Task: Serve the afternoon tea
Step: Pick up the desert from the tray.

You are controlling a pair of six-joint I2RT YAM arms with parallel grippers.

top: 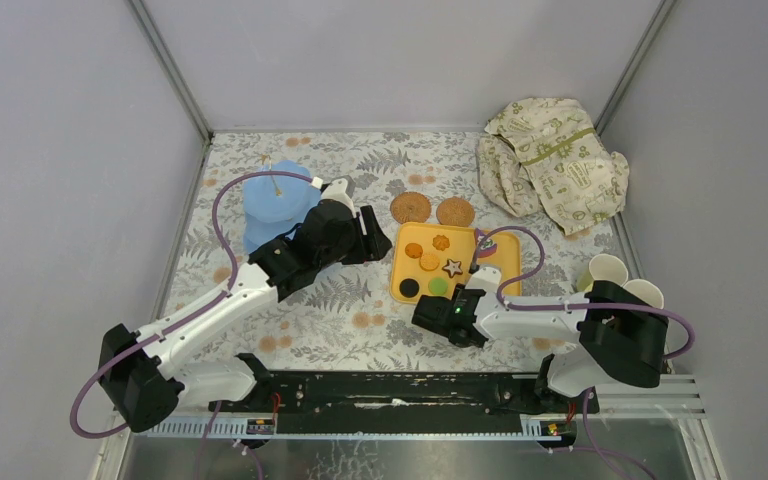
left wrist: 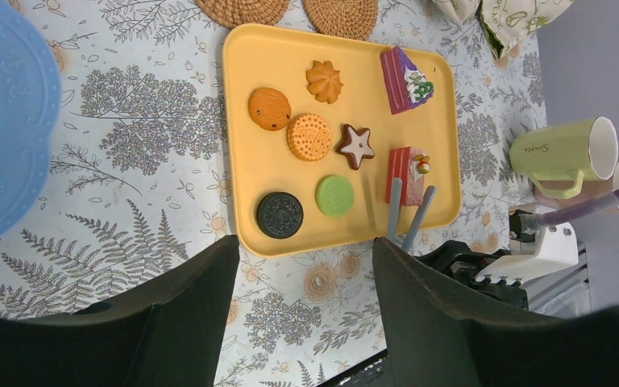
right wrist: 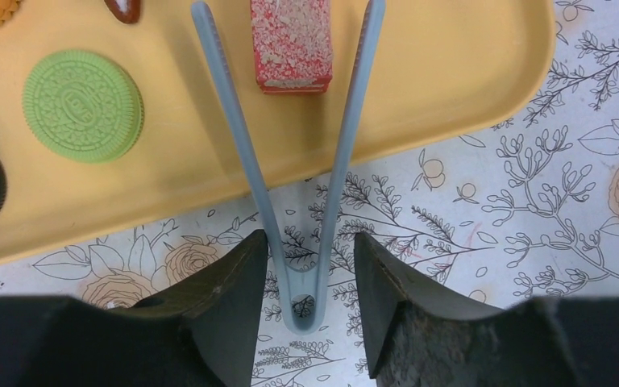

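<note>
Tongs (right wrist: 298, 201) are gripped by the right claw (right wrist: 302, 282), poised around a red pastry (right wrist: 290, 44).
Squeezing is needed next; left claw (left wrist: 302, 266) is spread, empty.

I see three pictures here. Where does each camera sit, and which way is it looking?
Top external: fixed above and behind the arms, looking down on the table; both arms show, left gripper near the blue stand.
Left wrist: on the left arm, looking down at the yellow tray; its dark fingers frame the bottom.
Right wrist: on the right arm, close over the grey tongs, between its fingers.
Shared: the tray and the red cake slice appear in both wrist views.
</note>
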